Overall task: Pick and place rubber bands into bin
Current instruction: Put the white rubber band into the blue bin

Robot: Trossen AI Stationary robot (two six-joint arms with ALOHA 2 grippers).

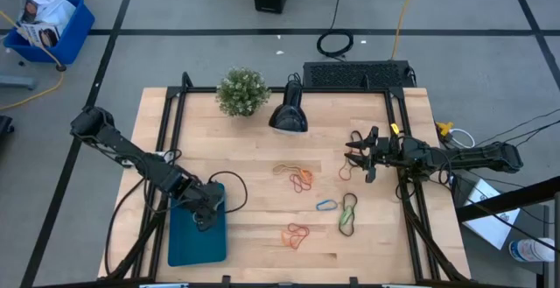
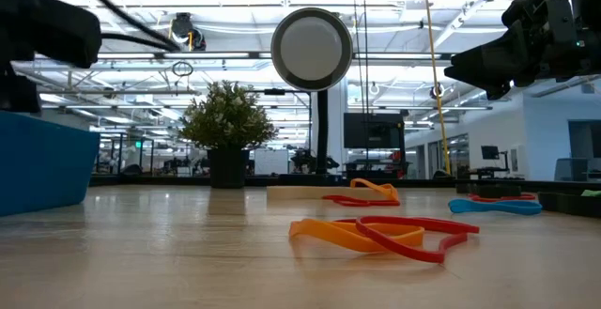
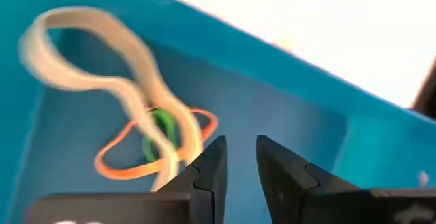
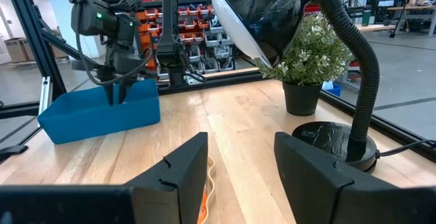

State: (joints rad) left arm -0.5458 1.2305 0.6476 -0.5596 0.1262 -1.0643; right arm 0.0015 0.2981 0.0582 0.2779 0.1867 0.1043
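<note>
A: Fingers first. Left gripper (image 3: 238, 166): the two dark fingers stand slightly apart with a narrow gap, nothing between them. It's down over the bin (image 1: 194, 240) at the table's front-left corner.

B: Right one?

A: Right gripper (image 4: 238, 176) has its fingers partly open and empty, raised above the right side of the table (image 1: 254, 183), near the rear right. In the high view it sits at (image 1: 360, 155).

B: What's in the bin?

A: Left wrist view shows a tan band (image 3: 116, 81), an orange band (image 3: 119, 159) and a green band (image 3: 160, 132) tangled together on the teal floor, just beside the left fingers. The tan loop looks to touch one fingertip; can't tell if it's caught on it.

B: Bands left on the table?

A: Several. An orange cluster (image 1: 297, 177) at mid-table, a blue band (image 1: 326, 205), a green and dark pair (image 1: 348, 215) just right of the blue one, and an orange-red pair (image 1: 297, 234) nearer the front edge. The low view shows that pair close up (image 2: 376, 236), lying flat, with a blue one (image 2: 495, 206) farther off.

B: Other stuff?

A: A potted plant (image 1: 242, 91) and a black desk lamp (image 1: 288, 113) at the rear of the table, side by side. A blue crate (image 1: 48, 27) on the floor, well off the table.
</note>
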